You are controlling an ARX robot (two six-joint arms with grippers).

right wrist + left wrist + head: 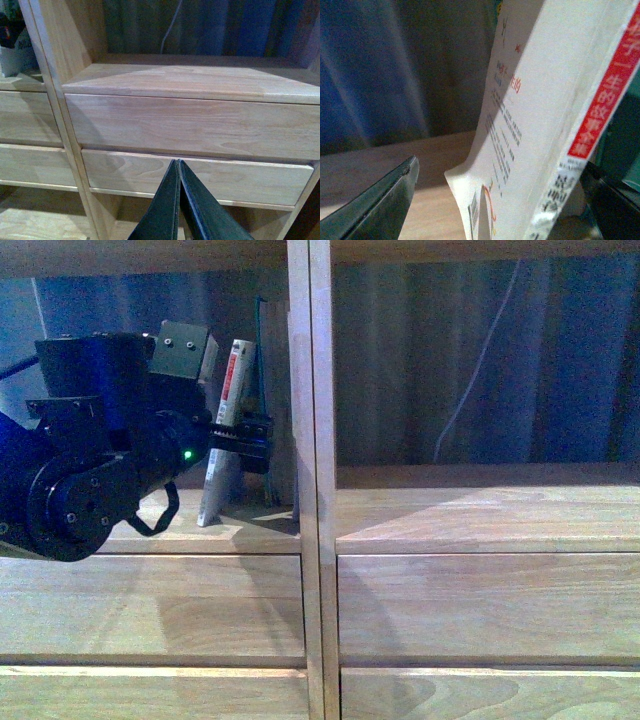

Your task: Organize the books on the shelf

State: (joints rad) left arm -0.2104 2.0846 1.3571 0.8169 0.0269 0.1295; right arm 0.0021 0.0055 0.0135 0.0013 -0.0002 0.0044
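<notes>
Claw work first: the left claw (243, 440) is open around the white paperback (224, 430), about midway up its height, in the left bay of the shelf (308, 490). That book stands nearly upright, tilted a little, with its lower edge on the shelf board. Just beside it, toward the double central upright (309, 390), stands the teal book (268, 390), close against the wood. The paperback looks thin, light and floppy, so it would likely bow if pinched near a corner; a hold across spine and cover at mid-height seems the safest. The teal book looks thicker and stiffer and should stand by itself. Further right, the right claw (178, 200) hangs shut and empty before the drawer fronts (190, 125).
</notes>
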